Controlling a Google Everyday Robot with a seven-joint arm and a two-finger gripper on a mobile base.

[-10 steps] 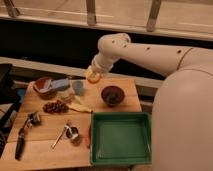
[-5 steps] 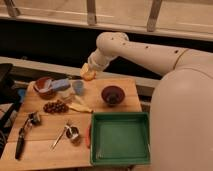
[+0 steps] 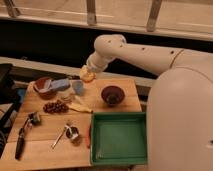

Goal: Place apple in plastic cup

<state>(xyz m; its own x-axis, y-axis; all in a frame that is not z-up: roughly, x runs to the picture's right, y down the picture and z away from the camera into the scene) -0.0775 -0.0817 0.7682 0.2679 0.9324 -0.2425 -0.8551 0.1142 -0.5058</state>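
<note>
The gripper (image 3: 89,71) clasps the round yellow apple (image 3: 87,76) close above the pale blue-grey plastic cup (image 3: 78,87).

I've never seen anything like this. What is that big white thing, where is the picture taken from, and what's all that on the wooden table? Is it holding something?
The white shape is a robot. Its body fills the right side, and its one arm reaches left over the wooden table. There is a single picture, looking down on the table. I cannot tell where the camera is mounted. At the arm's tip is the gripper, a two-finger clamp, shut on the apple and close to the pale plastic cup. Also on the table are a red-brown bowl, a dark maroon bowl, grapes, a green tray and some utensils.
</note>
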